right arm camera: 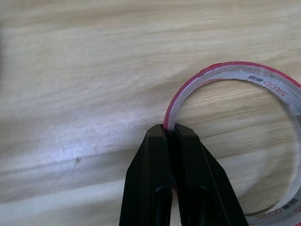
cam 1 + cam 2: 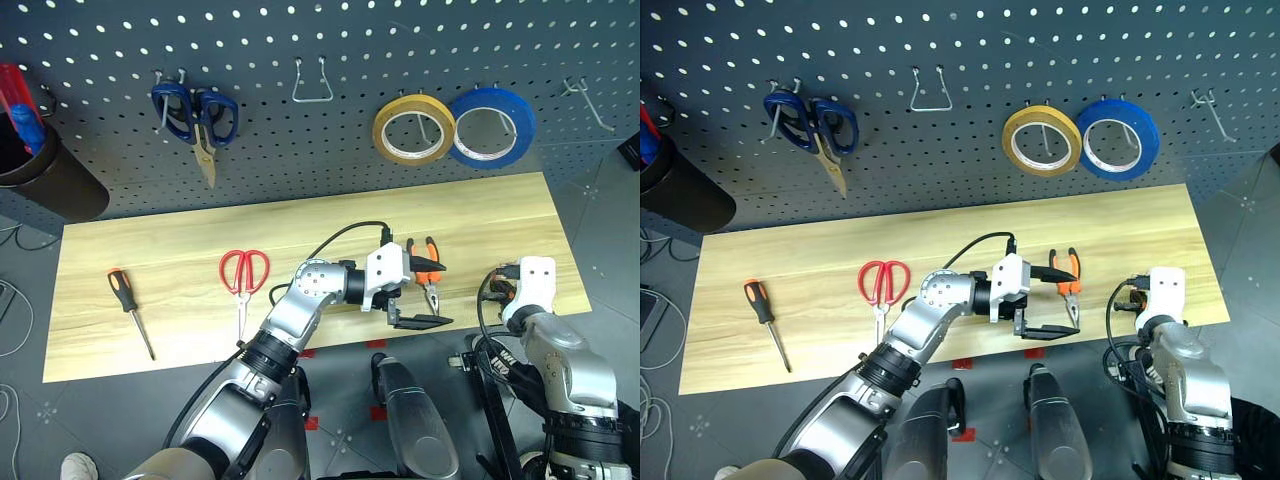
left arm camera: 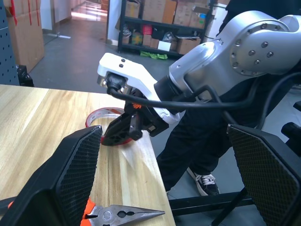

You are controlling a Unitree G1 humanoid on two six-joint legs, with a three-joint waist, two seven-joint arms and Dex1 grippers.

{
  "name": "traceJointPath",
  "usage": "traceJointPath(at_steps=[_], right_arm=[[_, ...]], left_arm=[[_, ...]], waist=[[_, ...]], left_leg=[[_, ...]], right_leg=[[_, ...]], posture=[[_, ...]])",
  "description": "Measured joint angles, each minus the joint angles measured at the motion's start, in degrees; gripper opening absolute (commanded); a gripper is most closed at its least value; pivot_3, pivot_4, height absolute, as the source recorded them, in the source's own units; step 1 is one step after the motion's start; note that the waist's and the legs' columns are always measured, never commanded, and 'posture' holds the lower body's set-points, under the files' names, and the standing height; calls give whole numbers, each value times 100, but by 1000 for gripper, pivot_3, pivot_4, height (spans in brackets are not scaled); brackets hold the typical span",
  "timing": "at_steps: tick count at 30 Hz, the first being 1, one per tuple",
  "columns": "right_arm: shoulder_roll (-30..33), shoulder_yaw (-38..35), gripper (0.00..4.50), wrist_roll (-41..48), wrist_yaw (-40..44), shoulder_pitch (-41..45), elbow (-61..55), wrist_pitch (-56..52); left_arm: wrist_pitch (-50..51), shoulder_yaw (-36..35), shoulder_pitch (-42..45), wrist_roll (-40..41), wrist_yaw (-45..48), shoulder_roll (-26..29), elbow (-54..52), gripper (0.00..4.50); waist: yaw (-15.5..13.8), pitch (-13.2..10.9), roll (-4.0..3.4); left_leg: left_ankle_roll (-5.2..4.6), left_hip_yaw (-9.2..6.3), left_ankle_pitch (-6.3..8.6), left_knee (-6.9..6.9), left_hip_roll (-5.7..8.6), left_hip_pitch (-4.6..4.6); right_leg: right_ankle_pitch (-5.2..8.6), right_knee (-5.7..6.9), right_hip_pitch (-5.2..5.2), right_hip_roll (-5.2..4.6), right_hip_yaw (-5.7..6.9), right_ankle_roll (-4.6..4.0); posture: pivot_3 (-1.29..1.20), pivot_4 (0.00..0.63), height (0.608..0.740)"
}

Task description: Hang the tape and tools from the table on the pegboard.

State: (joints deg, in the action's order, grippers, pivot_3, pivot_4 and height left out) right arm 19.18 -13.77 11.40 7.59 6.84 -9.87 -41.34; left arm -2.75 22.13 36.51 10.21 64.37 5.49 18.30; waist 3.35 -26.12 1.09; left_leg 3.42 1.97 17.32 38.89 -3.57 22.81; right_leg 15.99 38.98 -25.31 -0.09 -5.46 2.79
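Observation:
The thin red tape [image 1: 254,74] lies flat near the right end of the light wood table [image 2: 330,220]. My right gripper [image 1: 170,134] is shut on the ring's near rim, one finger inside it and one outside. In the left wrist view the right gripper [image 3: 117,134] shows with the tape [image 3: 101,113] under it. My left gripper [image 2: 423,296] is open and points right, level above the orange-and-black pliers [image 2: 428,275]. Red-handled scissors [image 2: 243,275] and a slim screwdriver [image 2: 128,305] lie further left. The dark pegboard [image 2: 330,40] rises behind the table.
Blue-handled scissors [image 2: 195,120], a yellow roll [image 2: 413,128] and a blue roll [image 2: 490,127] hang on the board. A bare wire hook [image 2: 312,85] sits between them, another hook [image 2: 585,95] at far right. A black bin [image 2: 45,170] stands at far left.

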Motion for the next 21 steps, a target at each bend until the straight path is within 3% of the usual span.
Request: traceJointPath(at_steps=[4, 9, 16, 21], right_arm=[[-2, 285, 11, -235, -48, -418, -469, 137], [201, 672, 11, -1091, -312, -1043, -1163, 1109], [269, 1088, 11, -2659, -1208, -1418, -1338, 2861], [202, 1154, 11, -3062, -1632, -977, -664, 3676]], left_arm=[[150, -12, -127, 3, -85, 61, -160, 4500], [972, -272, -291, 87, -498, 210, -716, 4500], [1498, -532, -498, 103, -1402, 49, -1202, 4500], [1162, -477, -383, -41, -1641, -163, -1030, 4500]], waist=[[-3, 13, -13], [4, 75, -31], [-4, 495, -27], [-6, 792, 2]], left_leg=[[4, 0, 0, -3, 3, 12], [12, 3, -4, 2, 9, 25], [17, 1, -8, 7, 17, 75], [15, 7, -8, 7, 30, 75]], right_leg=[[3, -2, -10, -5, 0, 5], [-1, -1, -23, -13, -2, 15], [-6, -1, -64, -15, 7, 16], [-8, -5, -61, -18, 6, 14]], posture=[[-126, 404, 740], [-129, 332, 740], [-98, 241, 740], [-88, 206, 740]])
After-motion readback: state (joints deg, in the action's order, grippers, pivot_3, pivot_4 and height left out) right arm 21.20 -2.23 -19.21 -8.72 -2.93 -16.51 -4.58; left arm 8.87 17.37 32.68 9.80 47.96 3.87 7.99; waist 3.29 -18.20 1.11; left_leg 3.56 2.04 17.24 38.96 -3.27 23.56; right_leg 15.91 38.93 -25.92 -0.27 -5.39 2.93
